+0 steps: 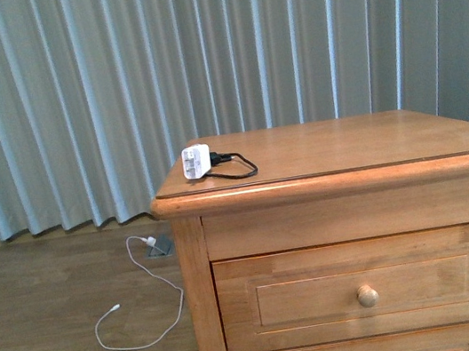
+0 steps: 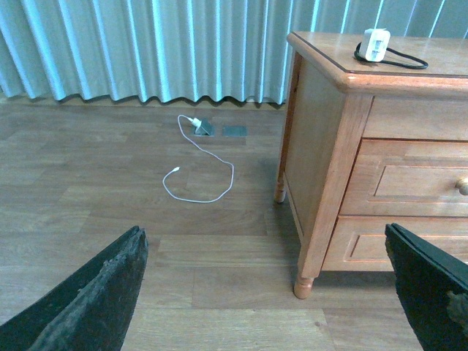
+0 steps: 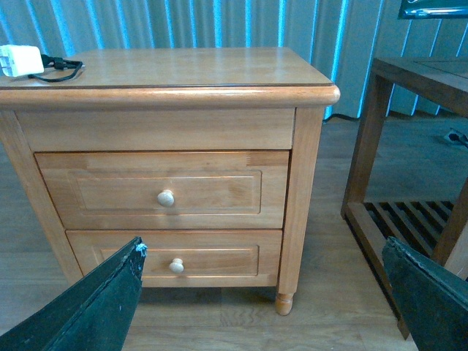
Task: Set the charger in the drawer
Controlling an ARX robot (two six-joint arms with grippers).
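Left gripper [image 2: 263, 232] and right gripper [image 3: 263, 245] both hang spread and empty. The charger [image 1: 197, 162] sits near the front-left corner of the cabinet top [image 1: 346, 143] (black cable [image 1: 243, 172] looped beside it), so a clumsy approach could nudge it off. The drawer [image 1: 283, 302] is shut, and its 1 round knob [image 1: 367, 296] may slip.

The small white cube-shaped charger [image 1: 196, 162] trails a black cable [image 1: 239, 172]. The honey-coloured wooden drawer [image 1: 291, 297] bears a paler round knob [image 1: 367, 296]. Blue-grey pleated curtains [image 1: 68, 95] hang above a grey-brown plank floor [image 1: 56, 295].
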